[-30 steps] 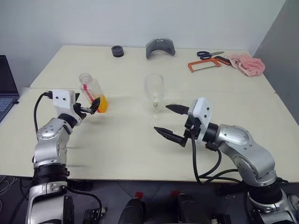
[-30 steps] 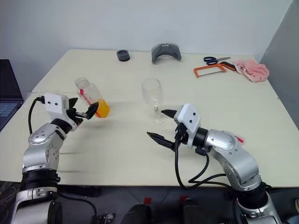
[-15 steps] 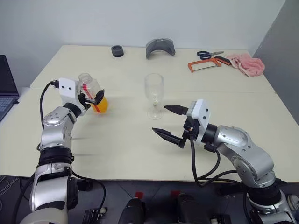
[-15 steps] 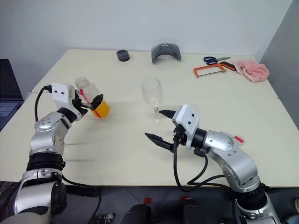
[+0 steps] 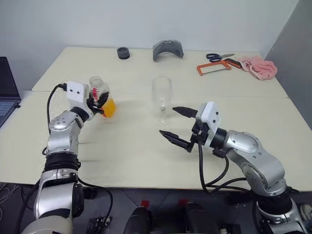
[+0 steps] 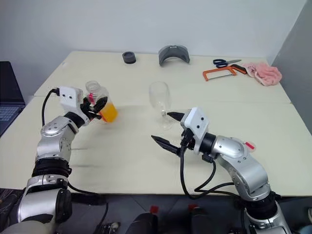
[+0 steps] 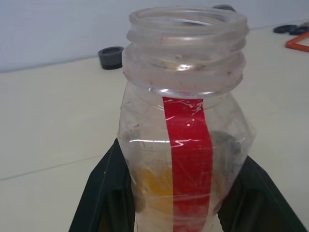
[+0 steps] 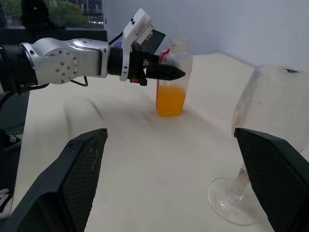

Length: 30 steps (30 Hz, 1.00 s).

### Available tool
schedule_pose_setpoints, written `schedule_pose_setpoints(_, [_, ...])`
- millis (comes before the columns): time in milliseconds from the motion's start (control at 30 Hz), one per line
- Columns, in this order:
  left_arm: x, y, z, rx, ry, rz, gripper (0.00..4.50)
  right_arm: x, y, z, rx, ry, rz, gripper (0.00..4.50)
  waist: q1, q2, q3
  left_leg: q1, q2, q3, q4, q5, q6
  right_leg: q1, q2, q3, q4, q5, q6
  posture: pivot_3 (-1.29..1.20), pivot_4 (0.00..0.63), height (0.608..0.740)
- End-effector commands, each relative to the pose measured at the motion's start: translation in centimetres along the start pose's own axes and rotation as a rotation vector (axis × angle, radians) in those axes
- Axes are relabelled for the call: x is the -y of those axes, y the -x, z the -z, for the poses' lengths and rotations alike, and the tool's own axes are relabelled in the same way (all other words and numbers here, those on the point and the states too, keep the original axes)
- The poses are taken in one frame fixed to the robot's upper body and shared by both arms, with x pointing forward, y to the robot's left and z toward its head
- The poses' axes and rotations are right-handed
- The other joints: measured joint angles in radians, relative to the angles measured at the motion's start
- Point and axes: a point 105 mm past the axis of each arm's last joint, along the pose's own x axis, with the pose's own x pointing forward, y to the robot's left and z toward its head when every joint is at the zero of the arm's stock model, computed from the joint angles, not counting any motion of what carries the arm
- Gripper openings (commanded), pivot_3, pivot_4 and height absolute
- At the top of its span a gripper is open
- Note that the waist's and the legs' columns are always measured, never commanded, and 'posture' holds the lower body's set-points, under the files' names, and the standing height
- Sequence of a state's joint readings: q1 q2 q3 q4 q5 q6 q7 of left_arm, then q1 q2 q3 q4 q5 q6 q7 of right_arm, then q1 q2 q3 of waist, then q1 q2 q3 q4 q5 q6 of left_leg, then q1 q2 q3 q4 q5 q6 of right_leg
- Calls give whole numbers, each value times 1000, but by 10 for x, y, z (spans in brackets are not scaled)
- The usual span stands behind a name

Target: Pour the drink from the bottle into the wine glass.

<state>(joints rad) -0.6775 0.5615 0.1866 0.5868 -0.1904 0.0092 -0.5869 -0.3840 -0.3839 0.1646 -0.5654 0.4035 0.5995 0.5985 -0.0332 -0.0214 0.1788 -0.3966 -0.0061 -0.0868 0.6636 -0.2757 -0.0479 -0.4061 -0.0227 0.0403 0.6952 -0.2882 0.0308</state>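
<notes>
The bottle (image 5: 101, 95) stands on the left side of the table (image 5: 146, 146), upright or nearly so, with the left gripper (image 5: 97, 103) closed on its middle, one black finger on each flat side; whether its base rests on the table or hangs just clear is hard to tell. The cap is off and the threaded mouth is open. The drink (image 8: 171, 100) fills only the lower part, so the bottle should be light, but its thin plastic walls will likely give under a hard squeeze, and the smooth sides could slip as it tilts; the mid-body hold looks like the right place, just above the liquid. The wine glass (image 5: 161, 99) stands empty near the middle of the table, well apart from the bottle and to its right. It looks fragile and top-heavy on its thin stem and is best steadied at the stem or low on the bowl. The right gripper (image 5: 176, 126) hovers just near of the glass with its jaws spread wide, holding nothing. In the left wrist view the bottle's base is cut off, and in the eye views the glass's clear rim is faint against the table.
</notes>
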Motion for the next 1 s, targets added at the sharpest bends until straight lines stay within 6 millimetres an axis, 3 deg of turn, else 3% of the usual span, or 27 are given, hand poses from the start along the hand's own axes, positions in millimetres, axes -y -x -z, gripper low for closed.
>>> schedule_pose_setpoints(33, [19,-11,-51,148,-207,79,1677,15,6,-17,71,11,69,4500,1,0,0,0,0,0,0,0,0,0,0,0,0,0,0,0,150,740])
schedule_pose_setpoints(300, [51,-28,-97,267,-558,163,1670,46,16,-12,62,38,163,4500,0,0,0,0,-2,2,0,0,0,0,1,0,0,0,0,0,150,740])
schedule_pose_setpoints(467, [60,-34,-115,331,-711,179,1670,56,20,-9,52,37,185,4500,-1,0,0,0,-2,5,-1,0,0,-1,1,1,0,0,0,0,150,740])
schedule_pose_setpoints(1000, [71,-45,-131,427,-1052,195,1670,60,25,-4,59,17,217,4500,0,0,0,-1,-2,5,0,0,0,-1,1,0,0,0,0,0,150,740])
